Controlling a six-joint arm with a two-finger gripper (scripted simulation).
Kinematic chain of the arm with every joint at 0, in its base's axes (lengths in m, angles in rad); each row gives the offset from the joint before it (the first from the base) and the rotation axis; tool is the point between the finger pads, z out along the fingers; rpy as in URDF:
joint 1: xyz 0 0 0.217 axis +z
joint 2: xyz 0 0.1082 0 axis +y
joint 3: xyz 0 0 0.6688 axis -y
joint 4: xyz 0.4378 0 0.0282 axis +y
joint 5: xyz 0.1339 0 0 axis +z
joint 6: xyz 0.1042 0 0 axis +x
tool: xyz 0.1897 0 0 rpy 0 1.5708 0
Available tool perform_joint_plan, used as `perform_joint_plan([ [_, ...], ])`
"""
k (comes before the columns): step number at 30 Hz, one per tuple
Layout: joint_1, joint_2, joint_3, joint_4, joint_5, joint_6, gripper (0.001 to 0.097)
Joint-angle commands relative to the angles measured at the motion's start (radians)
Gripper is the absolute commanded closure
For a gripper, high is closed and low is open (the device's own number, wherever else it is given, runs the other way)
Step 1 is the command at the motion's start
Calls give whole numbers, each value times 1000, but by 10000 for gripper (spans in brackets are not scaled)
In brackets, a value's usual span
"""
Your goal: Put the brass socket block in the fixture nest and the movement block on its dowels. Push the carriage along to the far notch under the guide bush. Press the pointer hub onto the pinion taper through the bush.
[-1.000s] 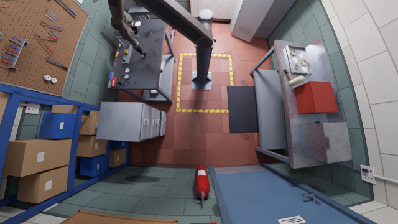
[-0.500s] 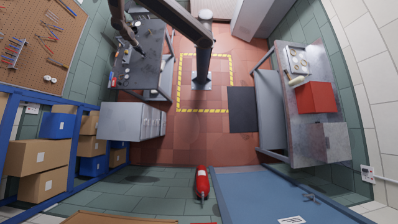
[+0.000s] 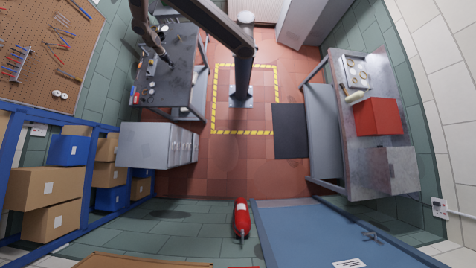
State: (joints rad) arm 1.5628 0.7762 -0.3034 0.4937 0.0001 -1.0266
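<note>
Whatever sits between my fingertips is too small to make out from this high side camera. My gripper is down at the top of the dark workbench at the upper left and is closed on a small part that I cannot identify. To its left on the bench stands a small fixture with orange and brass-coloured parts, and I cannot tell the socket block, movement block, carriage or guide bush apart. A small brass piece lies further back on the bench.
The bench's right edge runs close beside the gripper, with the arm's pedestal beyond inside a yellow-striped floor box. Round parts lie at the bench's near end. A grey cabinet stands below, and a second table carries a red box.
</note>
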Motion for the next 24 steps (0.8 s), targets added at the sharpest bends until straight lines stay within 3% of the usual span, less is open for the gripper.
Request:
perform_joint_plan([
  [1, 0, -8, 4, 7, 0, 0, 901],
  [10, 0, -57, 21, 73, 0, 0, 901],
  [19, 0, -68, 26, 90, 0, 0, 901],
  [24, 0, -105, 45, 144, 0, 0, 901],
])
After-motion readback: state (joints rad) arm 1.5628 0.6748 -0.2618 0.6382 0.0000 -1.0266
